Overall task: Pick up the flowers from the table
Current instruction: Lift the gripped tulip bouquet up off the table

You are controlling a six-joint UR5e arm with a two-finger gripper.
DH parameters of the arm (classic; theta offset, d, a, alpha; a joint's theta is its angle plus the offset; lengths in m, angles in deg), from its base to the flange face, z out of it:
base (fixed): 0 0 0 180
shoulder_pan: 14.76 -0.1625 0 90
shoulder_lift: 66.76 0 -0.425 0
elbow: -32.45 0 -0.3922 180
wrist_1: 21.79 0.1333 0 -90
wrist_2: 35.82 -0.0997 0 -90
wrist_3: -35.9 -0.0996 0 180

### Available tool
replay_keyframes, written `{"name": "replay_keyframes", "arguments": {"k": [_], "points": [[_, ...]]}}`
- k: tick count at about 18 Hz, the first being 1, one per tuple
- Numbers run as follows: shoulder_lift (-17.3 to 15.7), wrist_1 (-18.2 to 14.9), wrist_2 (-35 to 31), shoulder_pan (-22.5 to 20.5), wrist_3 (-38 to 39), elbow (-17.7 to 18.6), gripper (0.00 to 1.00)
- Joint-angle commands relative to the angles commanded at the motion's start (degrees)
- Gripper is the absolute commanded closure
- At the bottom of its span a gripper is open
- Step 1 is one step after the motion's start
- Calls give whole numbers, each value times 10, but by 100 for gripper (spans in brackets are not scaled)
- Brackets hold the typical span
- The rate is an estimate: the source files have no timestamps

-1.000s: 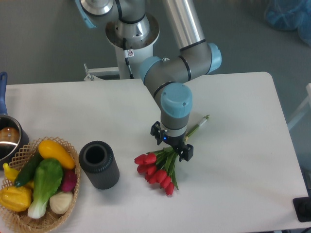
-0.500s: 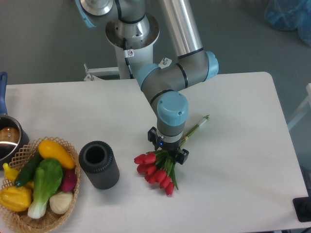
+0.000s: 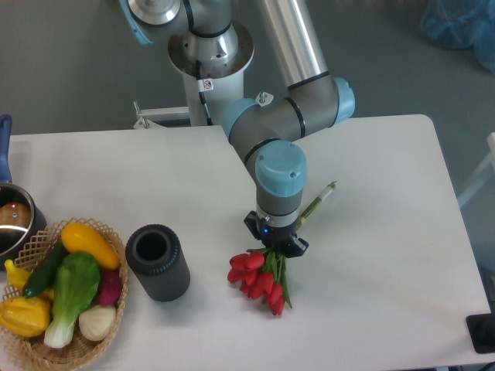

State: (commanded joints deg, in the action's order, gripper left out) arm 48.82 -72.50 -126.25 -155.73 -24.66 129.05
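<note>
Camera view: white desk (image 3: 371,162), one arm. One wicker basket (image 3: 35,340) at the near left corner holds yellow squash, a green leafy vegetable, a dark cucumber, a red-purple radish and a pale bulb. One metal pot (image 3: 11,220) at the left edge, contents unclear. One black cylinder (image 3: 157,263), upright with its open top empty, just right of the basket. One bunch of flowers (image 3: 259,277) near desk centre; long axis diagonal, red buds toward the near edge, stem tip toward the far right corner. End effector (image 3: 277,243) pressed together on the stems.
</note>
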Motion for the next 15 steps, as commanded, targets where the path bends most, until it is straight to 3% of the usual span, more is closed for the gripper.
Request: {"name": "replay_keyframes", "arguments": {"k": [3, 6, 11, 15], "points": [[-25, -14, -16, -18, -3, -16, 100], [-25, -46, -12, -26, -11, -61, 100], [-19, -169, -13, -37, -84, -148, 100], [-25, -178, -14, -54, -97, -147, 100]]}}
